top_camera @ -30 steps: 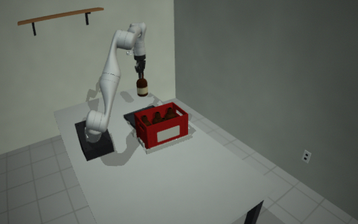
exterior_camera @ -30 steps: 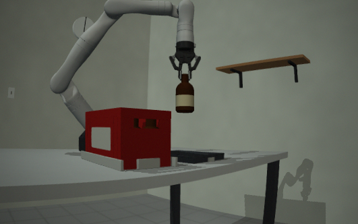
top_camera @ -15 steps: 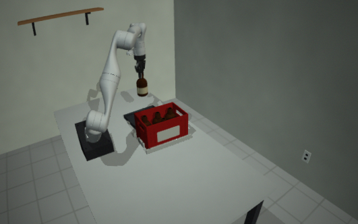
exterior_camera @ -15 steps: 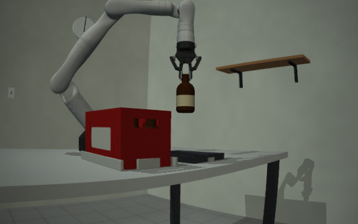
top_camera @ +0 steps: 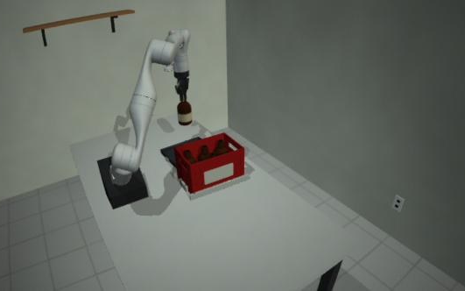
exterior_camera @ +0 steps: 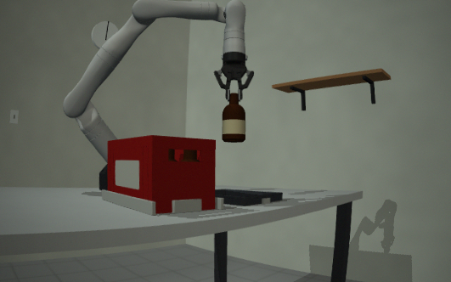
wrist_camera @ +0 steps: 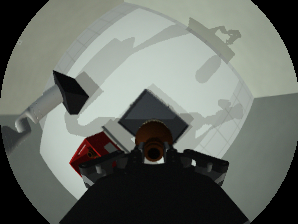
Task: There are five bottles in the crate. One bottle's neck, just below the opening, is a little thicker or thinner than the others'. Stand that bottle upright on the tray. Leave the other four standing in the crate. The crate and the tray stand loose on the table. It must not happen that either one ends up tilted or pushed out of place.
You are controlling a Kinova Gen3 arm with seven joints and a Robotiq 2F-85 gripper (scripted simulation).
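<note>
In the exterior view the gripper (top_camera: 181, 97) (exterior_camera: 233, 94) (wrist_camera: 153, 147) is in the upper middle of the frame, and it points straight down. Its two fingers are closed on the neck of a brown bottle (top_camera: 184, 113) (exterior_camera: 233, 123) (wrist_camera: 154, 131), one finger at each side. This bottle hangs upright in the air, with a pale label around its body, and its base is well above the table (top_camera: 254, 223) (exterior_camera: 59, 212) (wrist_camera: 170, 70).

In the wrist view the bottle is at the lower middle, and the dark tray (top_camera: 172, 152) (exterior_camera: 246, 197) (wrist_camera: 154, 116) is seen partly behind it. The tray lies on the table, just beside the red crate (top_camera: 194, 177) (exterior_camera: 183, 183) (wrist_camera: 86, 151).

The crate stands at the centre of the top view, and in the exterior view it is at the lower left. Inside it, the tops of some brown bottles (top_camera: 204, 152) are visible; how many they are in total, one cannot tell. Pale strips (top_camera: 216, 188) (exterior_camera: 129, 202) (wrist_camera: 114, 138) run along the foot of the crate.

The white arm (top_camera: 142, 105) (exterior_camera: 106, 59) (wrist_camera: 42, 105) rises from a black base block (top_camera: 116, 199) (exterior_camera: 103, 180) (wrist_camera: 74, 95), left of the crate in the top view. A wooden shelf (top_camera: 79, 20) (exterior_camera: 333, 81) is on the wall, at the upper left there.
</note>
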